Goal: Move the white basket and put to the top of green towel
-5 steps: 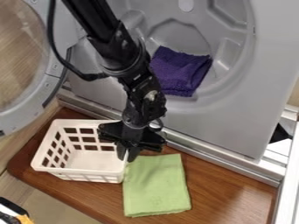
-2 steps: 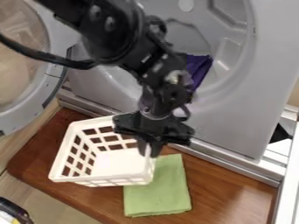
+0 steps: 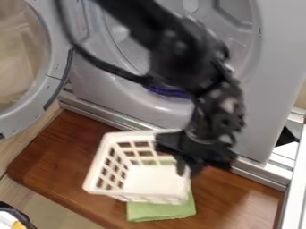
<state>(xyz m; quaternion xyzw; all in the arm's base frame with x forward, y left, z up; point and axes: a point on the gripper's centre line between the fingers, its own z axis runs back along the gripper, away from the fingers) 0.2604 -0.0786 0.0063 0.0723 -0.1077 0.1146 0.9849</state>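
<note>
Above the brown wooden counter, a black two-finger tool seemingly grips a white latticed plastic basket overlapping a green cloth towel.

The bench is brown wood with a visible grain, darker and redder on the left, lighter on the right, its left corner rounded. A pale green towel lies flat on it near the front edge, partly hidden by the white basket.
</note>
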